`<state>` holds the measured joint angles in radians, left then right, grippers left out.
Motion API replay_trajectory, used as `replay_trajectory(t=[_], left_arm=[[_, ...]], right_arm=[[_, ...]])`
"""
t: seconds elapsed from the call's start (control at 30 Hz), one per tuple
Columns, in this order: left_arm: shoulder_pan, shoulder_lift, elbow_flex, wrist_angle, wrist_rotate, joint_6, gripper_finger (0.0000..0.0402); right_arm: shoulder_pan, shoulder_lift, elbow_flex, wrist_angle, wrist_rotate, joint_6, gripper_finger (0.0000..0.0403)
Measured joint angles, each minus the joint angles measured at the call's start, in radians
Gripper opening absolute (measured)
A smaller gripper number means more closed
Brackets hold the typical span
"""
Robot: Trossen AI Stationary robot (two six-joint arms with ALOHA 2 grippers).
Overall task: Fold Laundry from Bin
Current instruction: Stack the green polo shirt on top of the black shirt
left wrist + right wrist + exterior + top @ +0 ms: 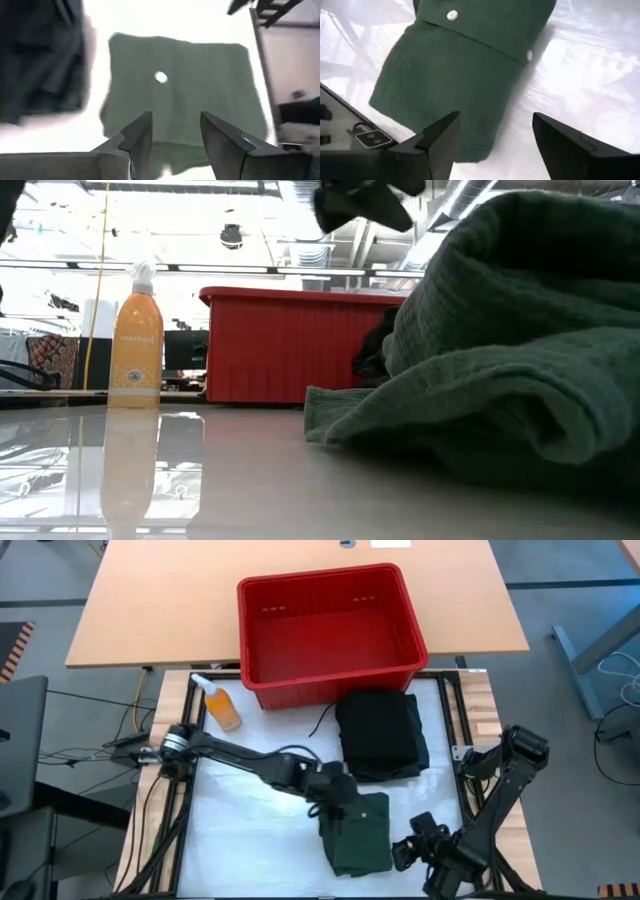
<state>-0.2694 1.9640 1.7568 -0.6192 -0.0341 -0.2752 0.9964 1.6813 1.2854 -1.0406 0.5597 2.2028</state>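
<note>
Two folded bundles lie on the white table point(250, 850) just in front of the red bin point(328, 630), which looks empty from above, so most of the job seems finished. The larger bundle is a stack of black clothes point(382, 735) sitting close to the bin's front wall. The smaller one is a green buttoned shirt point(358, 835), folded into a rough rectangle nearer the table's front edge; one corner is a little uneven, and it is not yet stacked with the black pile. What is left, I judge, is tidying that last fold or moving the shirt over.

The left gripper point(335, 802) hovers over the shirt's back edge, its fingers point(137, 137) partly apart with only cloth showing beyond them; nothing is pinched between them as far as I can see. The right gripper point(412, 852) sits just beside the shirt's right edge with its jaws spread wide and empty, cloth and bare table visible in the gap. An orange bottle point(220, 705) stands off to the left of the bin.
</note>
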Motion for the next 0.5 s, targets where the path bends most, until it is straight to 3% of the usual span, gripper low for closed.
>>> replay_trajectory(t=[0.1,0.23,0.33,0.43,0.5], left_arm=[[-0.021,-0.094,-0.203,0.221,0.004,-0.157,0.0155],[-0.03,-0.211,-0.549,0.724,0.023,-0.499,0.0159],[-0.033,-0.219,-0.766,1.099,0.021,-0.77,0.0171],[-0.049,-0.212,-0.889,1.323,0.009,-0.947,0.0194],[-0.068,-0.212,-0.938,1.356,-0.016,-1.001,0.0213]], right_arm=[[0.01,-0.025,-0.012,-0.004,0.028,0.003,0.0286],[0.012,-0.05,-0.103,0.081,0.046,0.007,0.0295],[0.001,-0.07,-0.2,0.225,0.051,0.011,0.0296],[-0.004,-0.084,-0.283,0.366,0.077,0.001,0.0296],[-0.004,-0.093,-0.318,0.417,0.081,-0.001,0.0296]])
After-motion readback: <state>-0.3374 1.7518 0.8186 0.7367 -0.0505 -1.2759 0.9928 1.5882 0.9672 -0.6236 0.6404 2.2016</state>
